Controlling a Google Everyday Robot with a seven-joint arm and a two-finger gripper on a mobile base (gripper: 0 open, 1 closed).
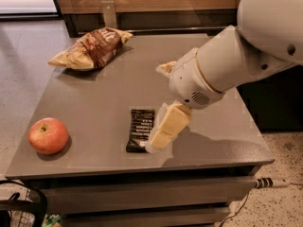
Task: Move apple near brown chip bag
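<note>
The apple [48, 135], red-orange and round, sits near the table's front left corner. The brown chip bag [91, 48] lies at the back left of the table, far from the apple. My gripper [159, 109] hangs over the middle of the table, right of the apple and just above the right edge of a flat black wrapped bar [140, 129]. It is open and empty. One tan finger [166, 126] points down-left over the bar. The other finger [165, 68] shows only partly behind the white wrist.
The grey table [94, 98] has a front edge close to the apple and the bar. My white arm [246, 56] spans the table's right side. A wooden wall and a metal bracket [109, 13] stand behind. A cable plug [267, 182] sticks out from the table's right side.
</note>
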